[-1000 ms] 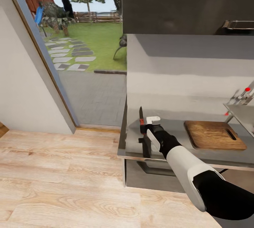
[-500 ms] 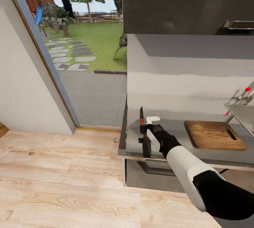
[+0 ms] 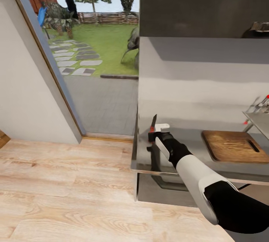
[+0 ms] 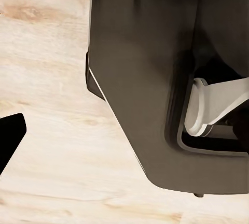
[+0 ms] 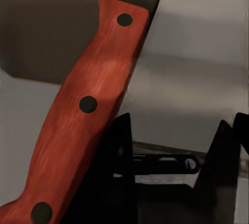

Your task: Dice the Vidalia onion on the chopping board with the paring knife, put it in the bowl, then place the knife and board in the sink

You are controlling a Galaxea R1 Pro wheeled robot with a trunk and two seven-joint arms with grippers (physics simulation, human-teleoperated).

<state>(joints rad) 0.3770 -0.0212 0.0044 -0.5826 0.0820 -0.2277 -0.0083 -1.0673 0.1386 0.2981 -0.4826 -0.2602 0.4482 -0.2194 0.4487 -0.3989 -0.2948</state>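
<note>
The paring knife [image 3: 152,123] stands nearly upright at the left end of the glossy countertop [image 3: 186,143], its dark blade pointing up and slightly tilted. My right gripper [image 3: 151,136] sits over its red-orange handle [image 5: 85,115]. The jaws are open, with one fingertip [image 5: 241,130] far from the handle. The dark wooden chopping board [image 3: 234,146] lies to the right on the counter. A corner of the sink [image 3: 259,119] shows at the right edge. The Vidalia onion and the bowl are out of view. My left gripper [image 4: 124,141] hangs over the floor beside my dark base, one fingertip [image 4: 10,138] at the picture's edge.
A dark wall cabinet [image 3: 201,2] hangs above the counter. A glass door [image 3: 101,66] to the garden stands left of the counter, with wooden floor [image 3: 67,189] in front. The tap's red knob [image 3: 267,96] shows by the sink.
The whole view has shifted, with counter and board sliding right in the picture. The knife's blade has tilted to the right against the counter. My right arm holds its pose.
</note>
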